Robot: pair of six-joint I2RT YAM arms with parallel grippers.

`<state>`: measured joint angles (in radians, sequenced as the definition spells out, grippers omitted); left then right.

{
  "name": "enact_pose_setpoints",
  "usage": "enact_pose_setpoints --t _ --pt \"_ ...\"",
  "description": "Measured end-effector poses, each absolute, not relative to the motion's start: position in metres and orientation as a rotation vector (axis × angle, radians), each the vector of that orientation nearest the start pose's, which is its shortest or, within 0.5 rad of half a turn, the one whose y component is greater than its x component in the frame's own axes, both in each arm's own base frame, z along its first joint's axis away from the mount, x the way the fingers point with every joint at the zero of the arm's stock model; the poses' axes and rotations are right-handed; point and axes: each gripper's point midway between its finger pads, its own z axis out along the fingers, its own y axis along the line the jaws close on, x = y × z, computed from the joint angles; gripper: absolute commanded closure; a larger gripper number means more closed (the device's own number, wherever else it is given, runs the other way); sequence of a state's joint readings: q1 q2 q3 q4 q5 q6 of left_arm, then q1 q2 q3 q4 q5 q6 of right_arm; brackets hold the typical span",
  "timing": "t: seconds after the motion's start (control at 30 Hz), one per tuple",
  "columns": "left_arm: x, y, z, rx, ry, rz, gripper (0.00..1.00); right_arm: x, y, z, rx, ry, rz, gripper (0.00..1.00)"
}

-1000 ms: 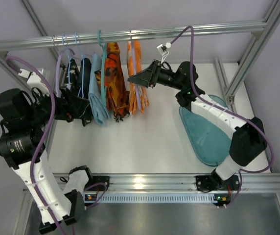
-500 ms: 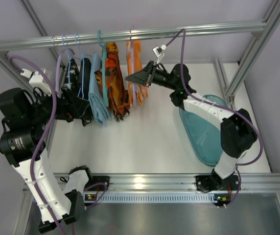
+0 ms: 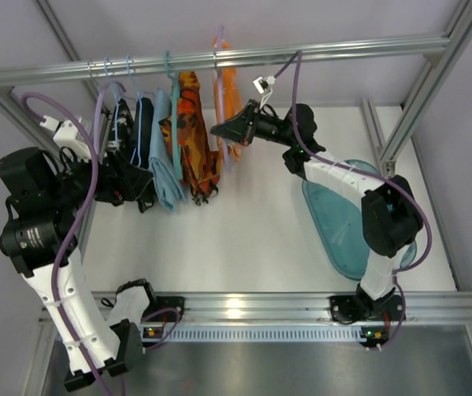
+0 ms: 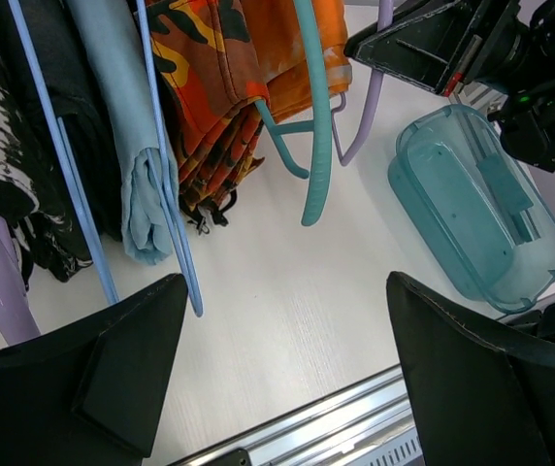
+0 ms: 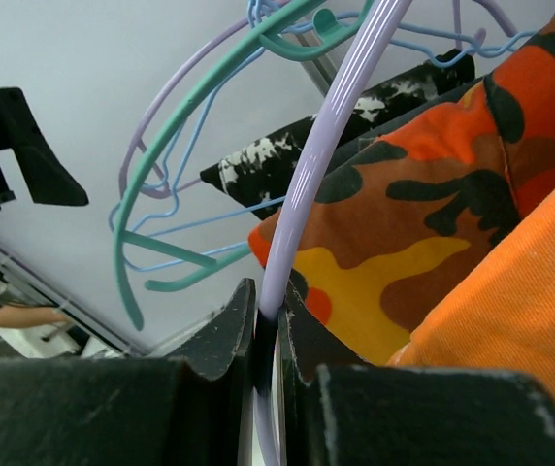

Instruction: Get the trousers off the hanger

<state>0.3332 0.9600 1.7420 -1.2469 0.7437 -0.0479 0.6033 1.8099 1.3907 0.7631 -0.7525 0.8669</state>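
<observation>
The orange trousers (image 3: 231, 91) hang on the lilac hanger (image 3: 219, 62) at the right end of the row on the rail. My right gripper (image 3: 217, 130) is shut on the hanger's lower arm, beside the trousers. The right wrist view shows the lilac hanger (image 5: 328, 146) running down into the shut jaws of that gripper (image 5: 269, 313), with the trousers (image 5: 520, 311) at the right. My left gripper (image 3: 143, 186) stands open and empty at the left of the row. In its own view the left gripper (image 4: 287, 374) looks over the table, with the trousers (image 4: 270, 58) and hanger (image 4: 371, 107) far off.
An orange-and-black patterned garment (image 3: 193, 132), a light blue garment (image 3: 166, 157) on a blue hanger (image 4: 316, 126) and dark clothes (image 3: 141, 124) on blue hangers hang left of the trousers. A teal bin (image 3: 347, 223) lies on the table at the right.
My right gripper has moved left and shut on the lilac hanger. Hanger and trousers have risen, the hook now standing above the rail. The left arm has barely moved.
</observation>
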Motion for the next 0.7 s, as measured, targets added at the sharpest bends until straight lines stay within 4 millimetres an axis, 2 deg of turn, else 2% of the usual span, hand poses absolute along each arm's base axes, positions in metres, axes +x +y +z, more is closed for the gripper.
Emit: enact_pose_setpoints --t 0.3,0.7 --pt "0.195 -0.061 0.419 0.117 1.929 -0.562 0.11 0.352 0.406 0.352 -0.679 1.357 1.537 1.00" --pt "0.197 -0.063 0.416 0.128 1.930 -0.581 0.11 0.350 0.407 0.353 -0.799 1.244 1.441 1.00"
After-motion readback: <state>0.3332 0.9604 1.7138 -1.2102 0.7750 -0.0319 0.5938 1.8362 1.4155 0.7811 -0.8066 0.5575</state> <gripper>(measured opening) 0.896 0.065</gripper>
